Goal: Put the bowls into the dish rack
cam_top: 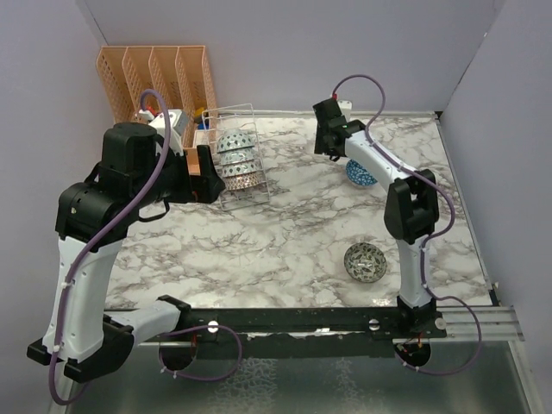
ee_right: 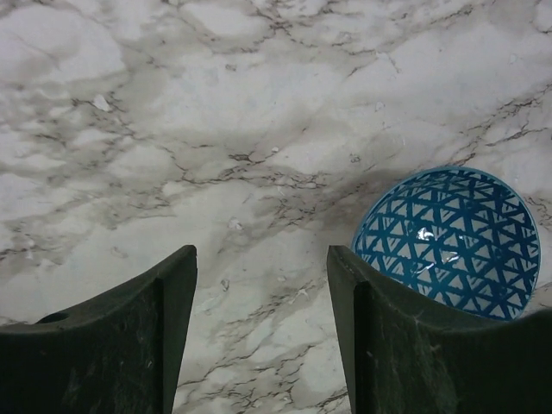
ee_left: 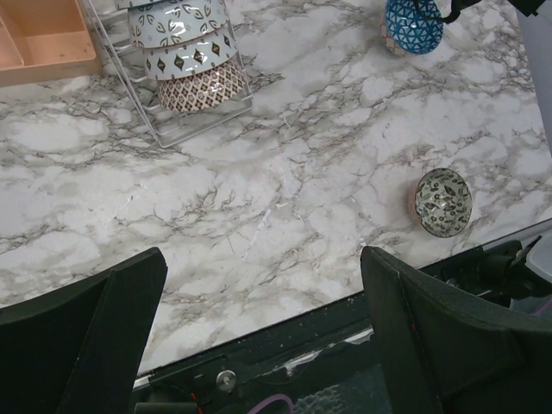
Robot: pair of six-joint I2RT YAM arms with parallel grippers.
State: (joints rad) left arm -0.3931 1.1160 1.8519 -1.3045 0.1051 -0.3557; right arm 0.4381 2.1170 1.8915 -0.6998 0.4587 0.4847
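The right claw [ee_right: 259,332] hangs released and empty over the marble tabletop [ee_right: 172,129]. A small blue lattice-patterned ceramic bowl [ee_right: 448,246] sits just beside one finger, not between them. It looks stiff, glazed, slippery and breakable, so the rim is best pinched, one finger inside. The left claw [ee_left: 263,336] gapes empty. Four patterned bowls [cam_top: 237,159] stand in the silvery wire dish rack [cam_top: 231,109]. A dark grey-green bowl [cam_top: 365,261] lies apart.

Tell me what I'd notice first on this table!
Probably the row of patterned ceramic bowls tucked in the thin silvery wire dish rack at the far left. Next, the bright blue triangle-patterned bowl on the marble table, beside the open right gripper. A dark patterned bowl sits alone near the front right.
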